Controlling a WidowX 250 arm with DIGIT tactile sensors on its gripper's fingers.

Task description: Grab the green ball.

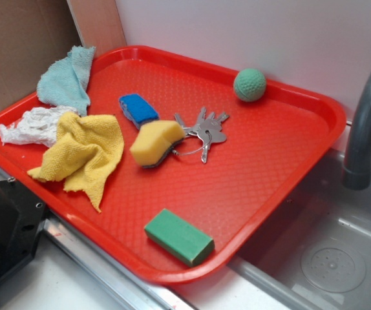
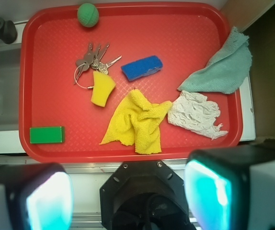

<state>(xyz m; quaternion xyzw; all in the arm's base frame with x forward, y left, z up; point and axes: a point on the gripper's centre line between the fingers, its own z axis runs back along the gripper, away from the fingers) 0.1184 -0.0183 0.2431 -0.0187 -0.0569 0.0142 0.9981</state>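
1. A red tray (image 1: 315, 129) lies beside a metal sink (image 1: 340, 258) with a grey tap (image 1: 366, 123).
2. The green ball (image 1: 249, 84) sits alone in a far corner of the tray, against the rim along the wall.
3. A bunch of keys (image 1: 206, 131) touches a yellow sponge (image 1: 156, 143) at the tray's middle; a blue sponge (image 1: 138, 109) is just beside them.
4. A green block (image 1: 178, 236) rests near the tray's front edge.
5. A yellow cloth (image 1: 82, 155), a white rag (image 1: 33, 124) and a pale teal cloth (image 1: 66, 79) crowd the other end.
6. The gripper (image 2: 128, 194) hangs off the tray, jaws wide apart, holding nothing.
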